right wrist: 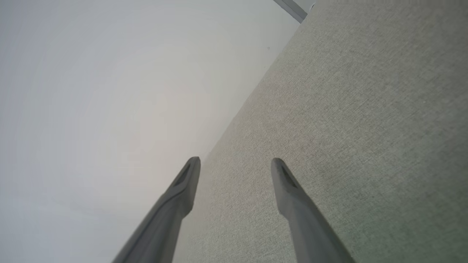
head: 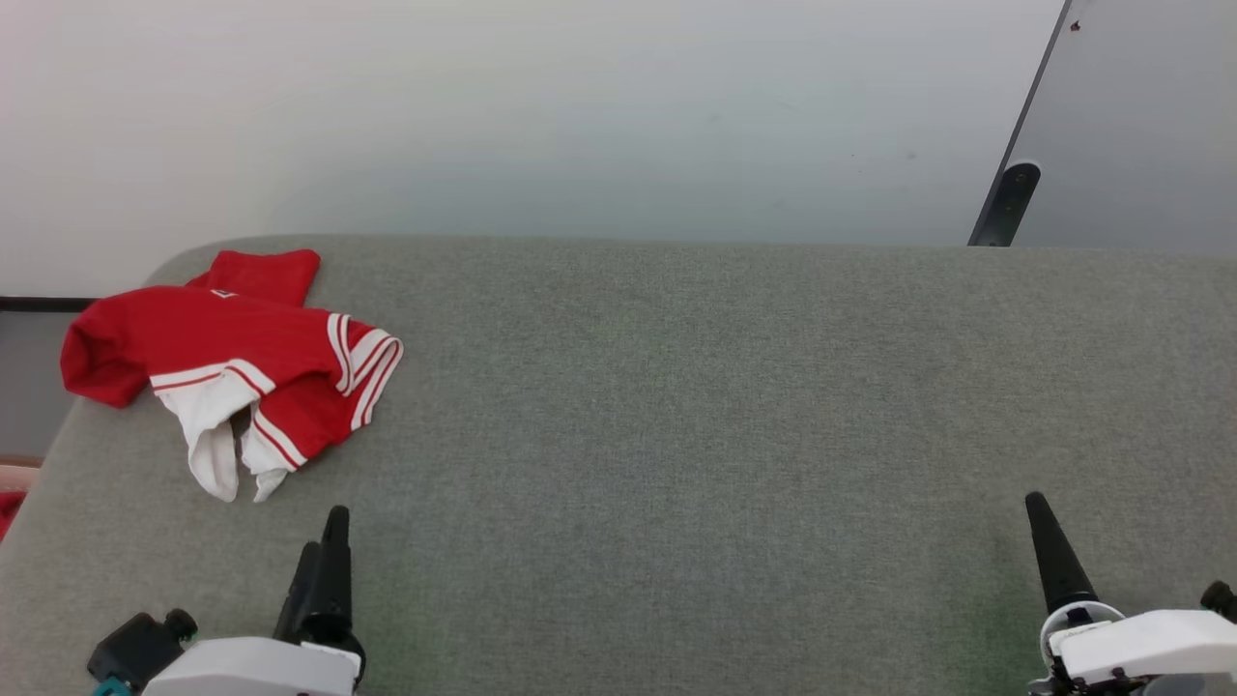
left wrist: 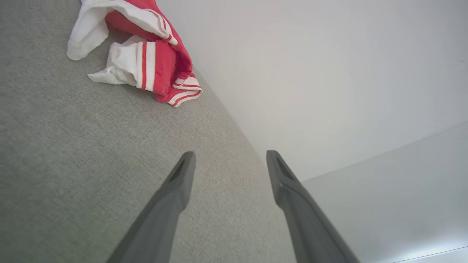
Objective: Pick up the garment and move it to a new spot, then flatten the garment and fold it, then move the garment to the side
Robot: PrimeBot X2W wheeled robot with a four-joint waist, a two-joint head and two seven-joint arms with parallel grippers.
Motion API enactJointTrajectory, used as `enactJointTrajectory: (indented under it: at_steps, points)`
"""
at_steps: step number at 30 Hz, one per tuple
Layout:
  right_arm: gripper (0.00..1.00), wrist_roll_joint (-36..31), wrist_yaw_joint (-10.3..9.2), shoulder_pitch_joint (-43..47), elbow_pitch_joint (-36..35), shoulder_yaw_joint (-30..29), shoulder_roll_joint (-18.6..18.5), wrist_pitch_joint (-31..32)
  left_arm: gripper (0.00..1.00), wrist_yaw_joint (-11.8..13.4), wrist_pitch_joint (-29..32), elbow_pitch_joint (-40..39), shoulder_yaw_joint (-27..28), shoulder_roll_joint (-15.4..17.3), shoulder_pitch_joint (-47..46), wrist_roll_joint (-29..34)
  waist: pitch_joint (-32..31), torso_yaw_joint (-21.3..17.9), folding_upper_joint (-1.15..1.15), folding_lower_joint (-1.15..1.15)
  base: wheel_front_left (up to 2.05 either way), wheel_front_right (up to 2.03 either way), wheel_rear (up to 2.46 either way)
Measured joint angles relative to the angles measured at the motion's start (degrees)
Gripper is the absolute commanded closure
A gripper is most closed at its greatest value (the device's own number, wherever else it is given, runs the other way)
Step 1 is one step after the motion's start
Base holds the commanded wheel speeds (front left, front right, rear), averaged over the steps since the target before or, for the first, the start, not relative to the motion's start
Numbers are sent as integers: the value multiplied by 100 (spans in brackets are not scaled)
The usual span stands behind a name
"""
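Soft even daylight, sharp focus

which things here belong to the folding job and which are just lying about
Job: red shirt with white sleeves, crumpled far left on the grey fabric surface; left gripper and right gripper, jaws open.
Lying about: dark post beyond the far right edge; something red off the left edge.

Garment (left wrist: 164, 62) cropped (left wrist view).

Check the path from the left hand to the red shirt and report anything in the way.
Nothing visible is in the way. The open left hand is just short of the crumpled garment, with bare grey fabric surface between them.
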Motion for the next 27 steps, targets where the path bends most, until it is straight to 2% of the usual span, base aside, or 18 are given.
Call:
enactJointTrajectory:
  at_steps: [12,27]
  points:
    - [0,-1325,0,-43,-44,54,-64,-235,0,52,-233,-51,-71,54,70,1339,-14,12,0,0,0,0,0]
    - [0,-2732,0,-32,-93,91,-123,-501,0,101,-488,-170,-202,167,179,2488,-14,15,0,0,0,0,0]
